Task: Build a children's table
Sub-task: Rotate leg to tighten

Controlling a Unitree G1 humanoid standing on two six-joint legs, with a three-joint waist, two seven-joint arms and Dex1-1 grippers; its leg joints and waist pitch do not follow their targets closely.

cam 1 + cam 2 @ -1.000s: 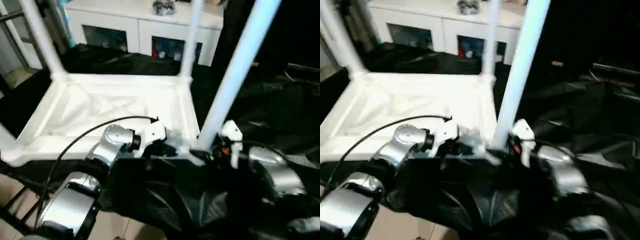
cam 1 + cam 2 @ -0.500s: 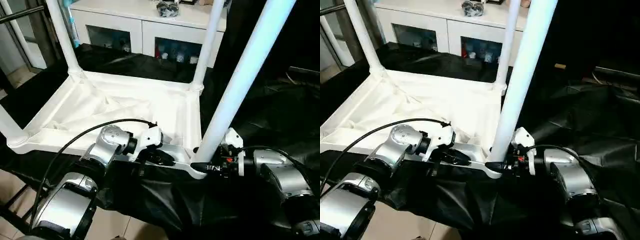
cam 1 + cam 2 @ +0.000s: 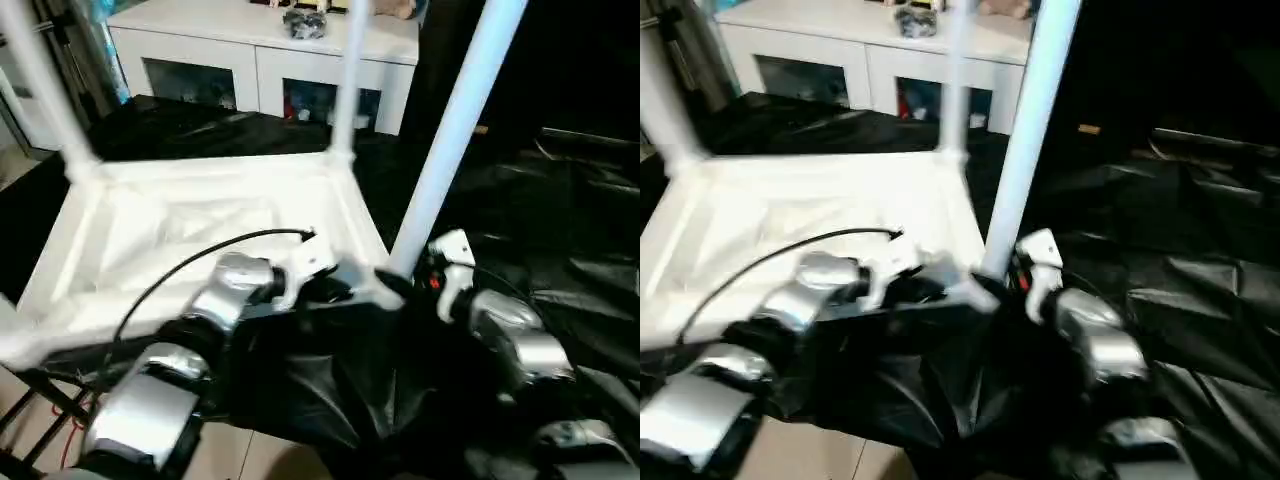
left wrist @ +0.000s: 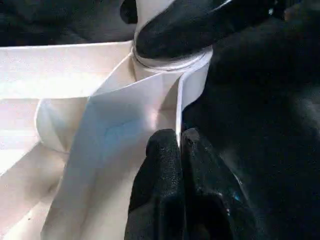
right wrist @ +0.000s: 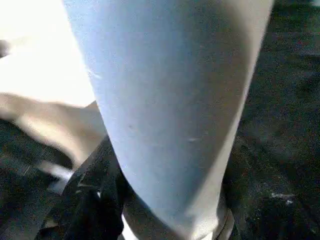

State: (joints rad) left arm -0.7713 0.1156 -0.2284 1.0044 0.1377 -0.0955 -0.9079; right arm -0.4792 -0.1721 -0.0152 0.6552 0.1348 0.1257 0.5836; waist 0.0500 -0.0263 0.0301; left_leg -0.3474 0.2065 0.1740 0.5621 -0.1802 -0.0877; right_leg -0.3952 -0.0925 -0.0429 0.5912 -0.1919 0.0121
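The white tabletop (image 3: pixel 180 230) lies upside down on a black sheet, ribbed side up. Legs stand in its far left socket (image 3: pixel 45 100) and its far right socket (image 3: pixel 345 90). A third leg (image 3: pixel 450 130) rises tilted from the near right corner socket (image 3: pixel 385 285). My right gripper (image 3: pixel 410 278) is shut on this leg's base, and one black finger (image 5: pixel 92 200) shows beside the tube (image 5: pixel 165 100). My left gripper (image 3: pixel 335 290) is shut on the tabletop's thin near rim (image 4: pixel 192 90) beside that corner, its fingers (image 4: pixel 162 150) pinched on the edge.
A white cabinet with glass doors (image 3: pixel 250 60) stands behind the table, with small items on top. Crumpled black sheeting (image 3: pixel 560 220) covers the ground to the right and in front. A black cable (image 3: pixel 200 260) arcs over my left forearm. Tiled floor (image 3: pixel 40 400) shows at the near left.
The whole picture has shifted, so the camera has moved. Both grippers keep the same hold, the left on the rim and the right on the near right leg.
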